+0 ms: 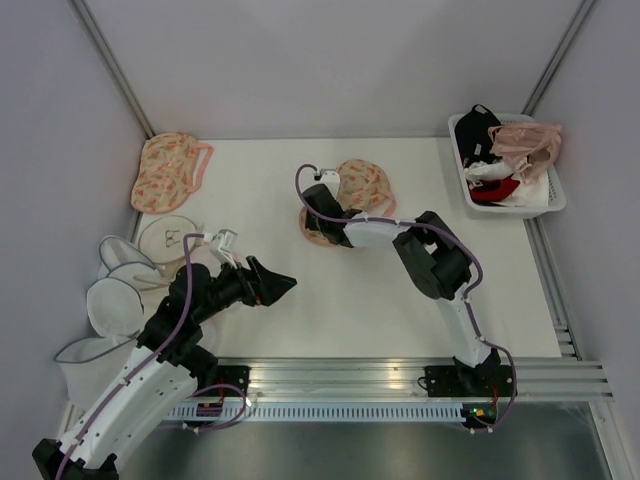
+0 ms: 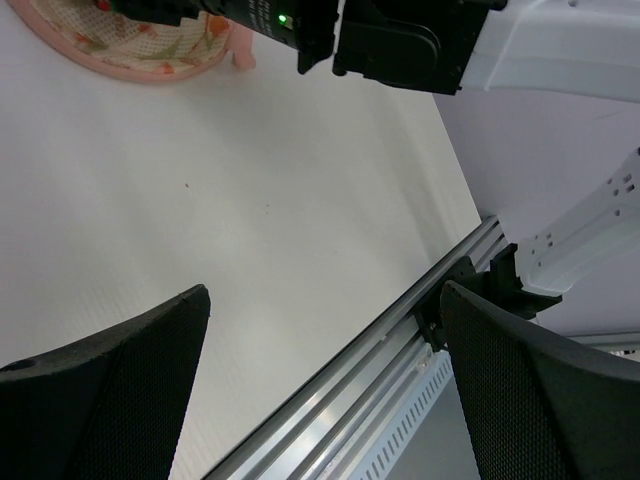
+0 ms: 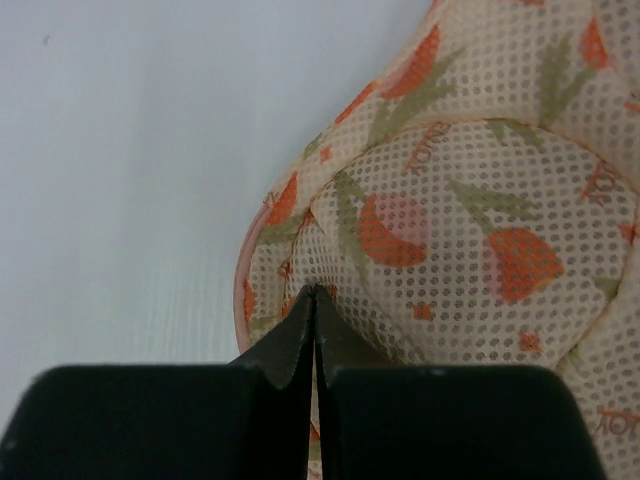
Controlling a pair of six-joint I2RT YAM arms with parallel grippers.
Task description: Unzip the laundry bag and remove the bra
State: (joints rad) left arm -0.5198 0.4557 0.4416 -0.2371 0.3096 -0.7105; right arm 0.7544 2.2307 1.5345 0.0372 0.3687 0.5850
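Two tools are in play. The right tool (image 1: pixel 315 200) lies over the left part of the bag (image 1: pixel 365 185), which sits on the counter (image 1: pixel 340 300) just above the middle of the overhead view. In the right wrist view that tool (image 3: pixel 315 300) has its tips pressed tight together against the bag's (image 3: pixel 450 250) dotted mesh near the pink-trimmed edge; I cannot tell whether any fabric or zip is caught between them. The left tool (image 1: pixel 275 285) hangs spread wide over bare counter at lower centre-left, well apart from the bag. In its own view, the left tool (image 2: pixel 320 300) has one dark finger at each lower corner, with only a sliver of the bag (image 2: pixel 140 50) at the upper left. A second floral pouch (image 1: pixel 170 170) lies in the upper left corner of the counter, white mesh bags (image 1: pixel 115 290) are piled down the left edge, and a basket (image 1: pixel 556 195) of garments sits at upper right.
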